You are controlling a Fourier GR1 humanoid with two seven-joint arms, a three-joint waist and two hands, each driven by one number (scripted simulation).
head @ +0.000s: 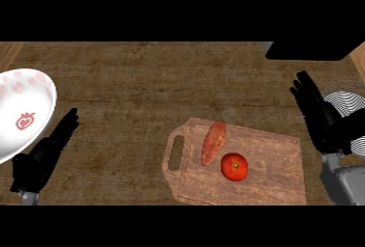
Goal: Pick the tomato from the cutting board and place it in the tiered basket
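The tomato (234,167) sits on the cutting board (274,164), a little below the board's middle as you look down on it. It is round and red, and nothing is touching it from above. Just up and to its left lies a long reddish-brown item (213,143), tilted, with its lower end close to the tomato; you cannot tell from this view whether the two touch. The board lies at an angle on the brown wooden counter (143,82), with its handle slot (176,153) at the left end.

Your right hand (321,118) shows at the right side of the view, fingers straight and pointing up the frame — released, holding nothing. It is above and to the right of the board and well apart from the tomato. It overlaps the tiered basket (348,99), a wire piece with a striped look at the right edge, partly hidden behind the hand. The grey right forearm (343,183) comes in below it.

Your left hand (43,157) is low at the left, fingers straight and relaxed — also grasping nothing. It lies against the lower rim of a white plate (32,96) with red fruit prints.
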